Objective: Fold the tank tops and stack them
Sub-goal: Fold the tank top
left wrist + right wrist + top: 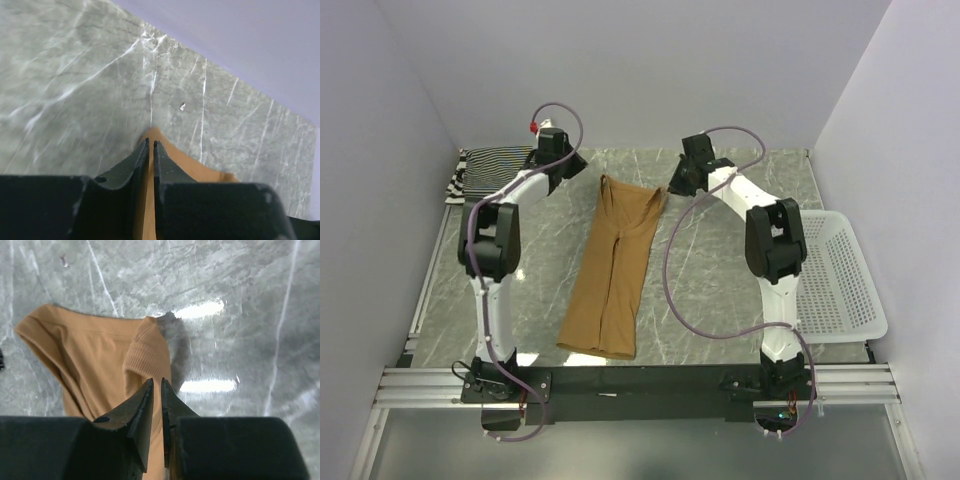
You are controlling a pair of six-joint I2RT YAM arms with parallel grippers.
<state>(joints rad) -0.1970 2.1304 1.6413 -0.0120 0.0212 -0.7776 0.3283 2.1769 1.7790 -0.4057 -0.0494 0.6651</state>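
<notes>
Now, tan top, in neither claw

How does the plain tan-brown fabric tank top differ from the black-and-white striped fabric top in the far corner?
The plain tan-brown fabric tank top is one colour; the black-and-white striped fabric top is finely striped. The tan one lies stretched long mid-table; the striped one sits compact. The left pincer and right pincer are near the tan one's far end, not the striped one. Both lie on the grey table.
</notes>
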